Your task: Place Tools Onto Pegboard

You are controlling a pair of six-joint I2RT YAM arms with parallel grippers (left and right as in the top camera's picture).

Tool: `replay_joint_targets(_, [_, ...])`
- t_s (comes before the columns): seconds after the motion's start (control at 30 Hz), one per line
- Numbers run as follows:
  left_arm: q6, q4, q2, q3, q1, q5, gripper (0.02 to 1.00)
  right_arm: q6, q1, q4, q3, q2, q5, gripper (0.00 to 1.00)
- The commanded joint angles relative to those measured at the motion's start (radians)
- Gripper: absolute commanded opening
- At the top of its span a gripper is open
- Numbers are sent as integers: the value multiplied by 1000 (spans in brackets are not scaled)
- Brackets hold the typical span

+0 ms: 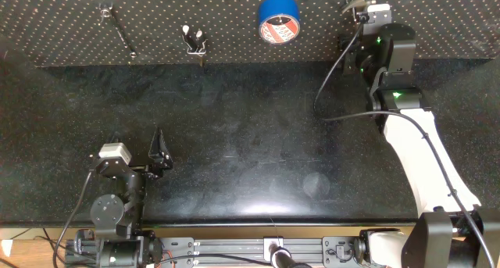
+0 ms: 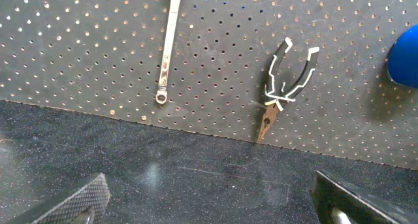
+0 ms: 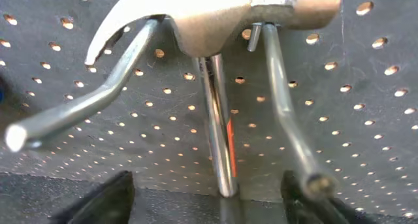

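A hammer hangs on the pegboard at the far right, its head resting on two metal hooks. Its steel shaft runs down between the fingers of my right gripper, which stand open on either side without touching it. From above, that gripper is up against the board by the hammer. A wrench, pliers and a blue tape roll hang further left. My left gripper rests open and empty near the table's front left, facing the pliers.
The black table stretches between the two arms and the board. A black cable loops off the right arm over the table's back right. The wrench and the tape's edge show ahead of the left gripper.
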Motion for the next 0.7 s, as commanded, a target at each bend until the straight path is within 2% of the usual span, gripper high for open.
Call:
replay_joint_targets(0.03, [2, -5, -10, -2, 4, -3, 996, -3, -3, -8, 29, -13, 5, 976])
replay_joint_targets(0.27, [2, -5, -10, -2, 4, -3, 996, -3, 9, -132, -56, -300, 6, 980])
replay_joint_targets(0.37, [2, -5, -10, -2, 4, -3, 993, 8, -34, -159, -212, -539, 7, 980])
replay_joint_targets(0.43, [2, -5, -10, -2, 4, -3, 996, 54, -92, -133, -357, -737, 14, 982])
replay_joint_targets(0.53, [2, -5, -10, -2, 4, -3, 996, 57, -168, -129, -583, -1071, 48, 982])
replay_joint_targets(0.67, [2, -5, -10, -2, 4, -3, 996, 57, -178, -155, -828, -1499, 47, 985])
replay_joint_targets(0.7, [2, -5, -10, -2, 4, -3, 996, 57, -177, -105, -851, -1468, 44, 985])
